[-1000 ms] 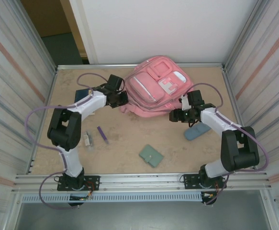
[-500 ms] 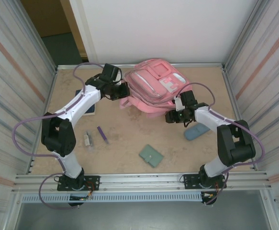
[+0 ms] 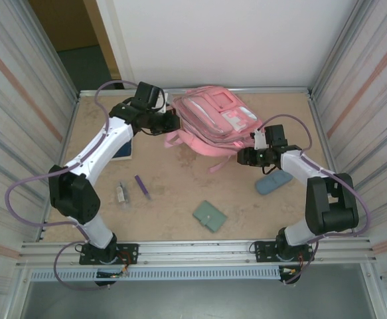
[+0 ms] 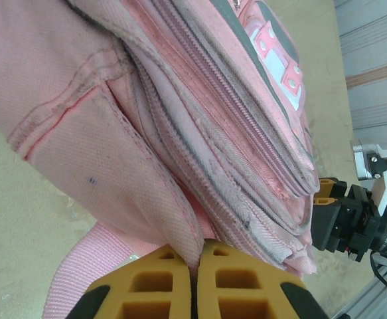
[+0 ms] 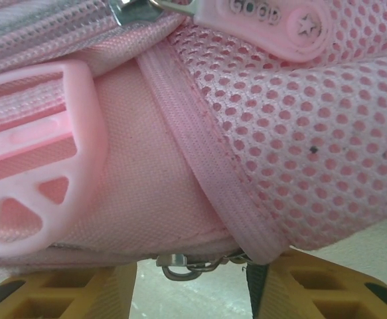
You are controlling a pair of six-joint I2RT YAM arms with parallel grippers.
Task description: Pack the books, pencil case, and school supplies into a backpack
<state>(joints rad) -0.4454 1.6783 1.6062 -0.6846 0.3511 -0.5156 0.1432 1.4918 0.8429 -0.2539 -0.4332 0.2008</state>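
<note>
At the far edge of the table (image 3: 180,203), near its middle: a large pink fabric backpack (image 3: 213,116) with zipped front pockets and a white-grey patch, front face up. At its left edge, the left pincer (image 3: 173,123), closed tight on a fold of the pink fabric. From the left wrist: yellow fingers (image 4: 147,292) pressed together, the fold pinched in the seam between them, rows of zip running away above. At the backpack's near right corner, the right pincer (image 3: 241,158), jaws standing apart and clamped on nothing. From the right wrist: pink mesh panel, a pale pink plastic buckle (image 5: 34,166) and a bound hem close above the yellow fingers (image 5: 326,292), a small metal zip ring (image 5: 180,267) hanging in the gap, bare table showing beneath it.

Rest of the task's things out on the table. Toward the left edge, a thin dark blue rectangular book (image 3: 123,151) lying flat, partly hidden under the left arm. Nearer the front, left of middle, a short purple pen (image 3: 142,187); just beside it on the left, apart from it, a tiny grey-white stick-like piece (image 3: 121,193). Close to the front edge, about the middle, a sage-green square folder (image 3: 210,216) with a clasp tab, set askew. Toward the right edge, a slate-blue oblong soft pouch (image 3: 273,181) with rounded ends, near the right pincer, just beside the right forearm, apart from the backpack.
</note>
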